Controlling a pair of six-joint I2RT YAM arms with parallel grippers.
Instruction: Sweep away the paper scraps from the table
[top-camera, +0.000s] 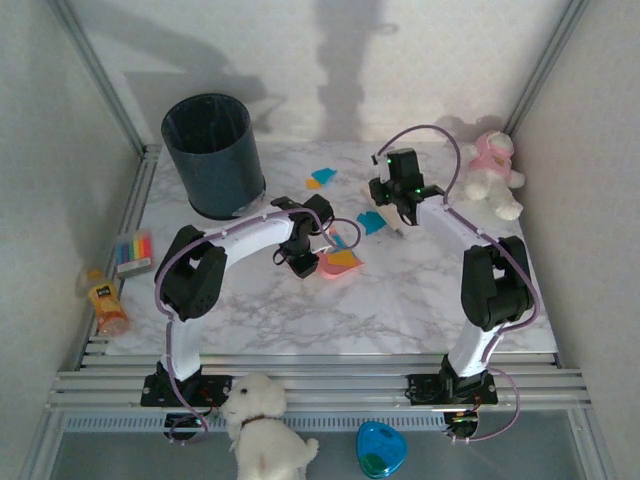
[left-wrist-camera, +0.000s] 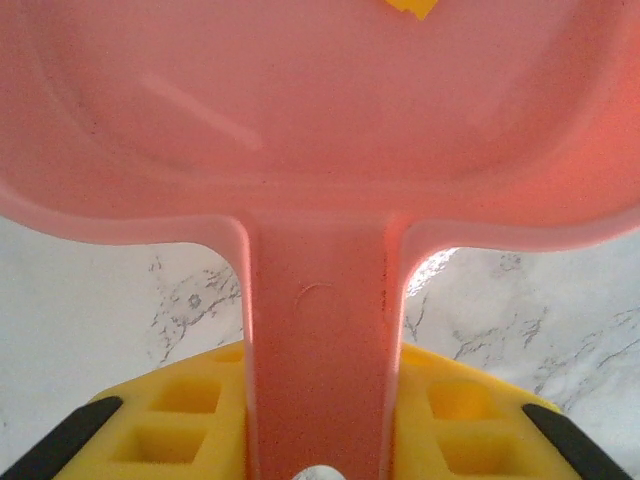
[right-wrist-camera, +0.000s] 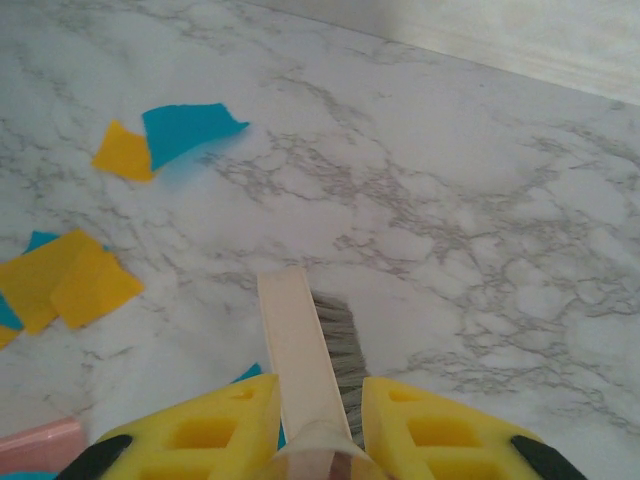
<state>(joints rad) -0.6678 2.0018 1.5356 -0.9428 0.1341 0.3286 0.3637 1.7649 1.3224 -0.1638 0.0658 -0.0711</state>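
While the left claw (top-camera: 303, 258) is clamped on the handle of the pink dustpan (left-wrist-camera: 320, 120), the right claw (right-wrist-camera: 318, 440) is clamped on a small brush (right-wrist-camera: 295, 340); paper scraps (right-wrist-camera: 190, 125) lie on the table (right-wrist-camera: 450, 200), ahead and left of the brush

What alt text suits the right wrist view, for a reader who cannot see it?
The right gripper is shut on a small brush with a pale handle and grey bristles, above the white marble table. Orange-yellow and teal paper scraps lie to the left; a pink dustpan corner shows at the lower left.
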